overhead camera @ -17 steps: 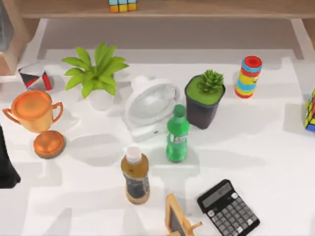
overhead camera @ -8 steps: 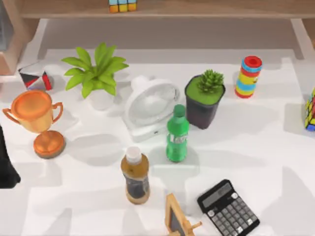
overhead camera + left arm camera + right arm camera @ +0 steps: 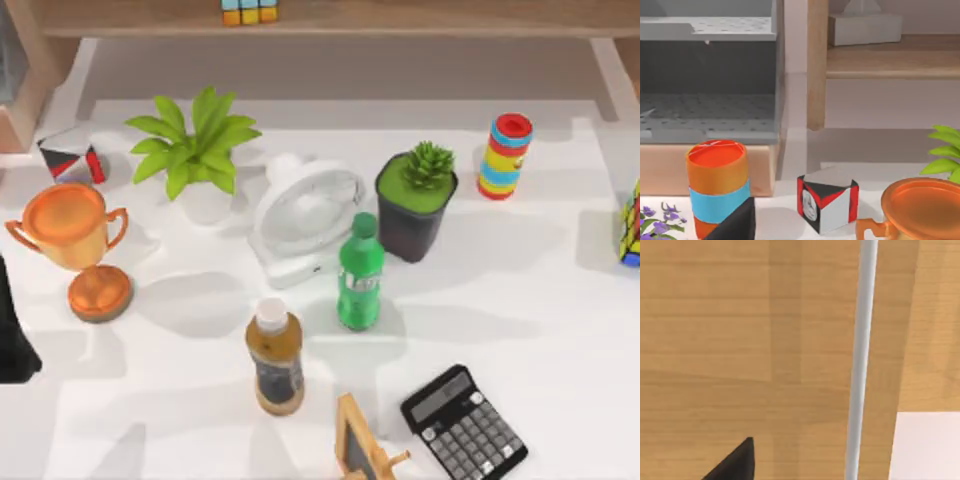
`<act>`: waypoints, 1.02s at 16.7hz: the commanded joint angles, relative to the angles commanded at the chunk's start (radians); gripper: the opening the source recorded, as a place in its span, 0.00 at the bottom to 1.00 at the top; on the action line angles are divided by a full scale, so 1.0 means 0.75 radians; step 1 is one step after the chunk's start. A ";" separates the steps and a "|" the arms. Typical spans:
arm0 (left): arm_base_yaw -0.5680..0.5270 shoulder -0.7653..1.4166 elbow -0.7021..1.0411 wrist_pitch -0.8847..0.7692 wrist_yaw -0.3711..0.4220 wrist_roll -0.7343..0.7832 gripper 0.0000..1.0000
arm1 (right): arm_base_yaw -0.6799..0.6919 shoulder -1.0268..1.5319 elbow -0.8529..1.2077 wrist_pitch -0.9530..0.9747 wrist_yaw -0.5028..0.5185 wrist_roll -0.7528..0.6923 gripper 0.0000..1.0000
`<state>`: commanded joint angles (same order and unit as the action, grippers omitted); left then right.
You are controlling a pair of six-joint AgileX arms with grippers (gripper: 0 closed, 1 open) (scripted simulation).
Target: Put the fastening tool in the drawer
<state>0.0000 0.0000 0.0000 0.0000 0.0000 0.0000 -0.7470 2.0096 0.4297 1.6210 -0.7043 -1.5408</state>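
Clutter covers the white table (image 3: pixel 520 290) in the top view: black calculator (image 3: pixel 465 423) at lower right, green bottle (image 3: pixel 360 275) and brown bottle (image 3: pixel 275 360) near centre, orange trophy (image 3: pixel 72 240) at left. The left arm (image 3: pixel 12 335) sits at the left edge. The left gripper (image 3: pixel 735 224) juts in at the left wrist view's lower left, below a grey perforated cabinet (image 3: pixel 705 100). The right gripper (image 3: pixel 734 465) shows at the right wrist view's lower left, against wood panelling (image 3: pixel 740 330). Whether either gripper is clenched or released cannot be told, nor where the stapler lies.

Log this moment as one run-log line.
stage: searching | stapler: not located | left arm: parked at table's left edge | right wrist camera: faces wooden panel | calculator: front right, untouched
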 joint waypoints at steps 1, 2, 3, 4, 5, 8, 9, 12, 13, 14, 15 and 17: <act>0.000 0.000 0.000 0.000 0.000 0.000 1.00 | -0.001 0.030 0.005 -0.008 -0.012 -0.012 1.00; 0.000 0.000 0.000 0.000 0.000 0.000 1.00 | -0.001 0.035 0.006 -0.009 -0.013 -0.014 1.00; 0.000 0.000 0.000 0.000 0.000 0.000 1.00 | -0.001 0.035 0.006 -0.009 -0.013 -0.014 1.00; 0.000 0.000 0.000 0.000 0.000 0.000 1.00 | -0.001 0.035 0.006 -0.009 -0.013 -0.014 1.00; 0.000 0.000 0.000 0.000 0.000 0.000 1.00 | -0.001 0.035 0.006 -0.009 -0.013 -0.014 1.00; 0.000 0.000 0.000 0.000 0.000 0.000 1.00 | -0.001 0.035 0.006 -0.009 -0.013 -0.014 1.00; 0.000 0.000 0.000 0.000 0.000 0.000 1.00 | 0.004 0.033 0.002 -0.009 -0.012 -0.013 1.00; 0.000 0.000 0.000 0.000 0.000 0.000 1.00 | -0.005 0.063 -0.012 0.036 -0.018 -0.013 1.00; 0.000 0.000 0.000 0.000 0.000 0.000 1.00 | -0.006 0.077 -0.017 0.047 -0.019 -0.013 1.00; 0.000 0.000 0.000 0.000 0.000 0.000 1.00 | -0.003 0.082 -0.011 0.044 -0.015 -0.013 1.00; 0.000 0.000 0.000 0.000 0.000 0.000 1.00 | 0.008 0.080 0.008 0.027 -0.003 -0.013 1.00; 0.000 0.000 0.000 0.000 0.000 0.000 1.00 | 0.048 0.064 0.074 -0.042 0.035 -0.013 1.00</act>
<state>0.0000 0.0000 0.0000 0.0000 0.0000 0.0000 -0.7113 2.0572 0.4854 1.5895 -0.6778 -1.5503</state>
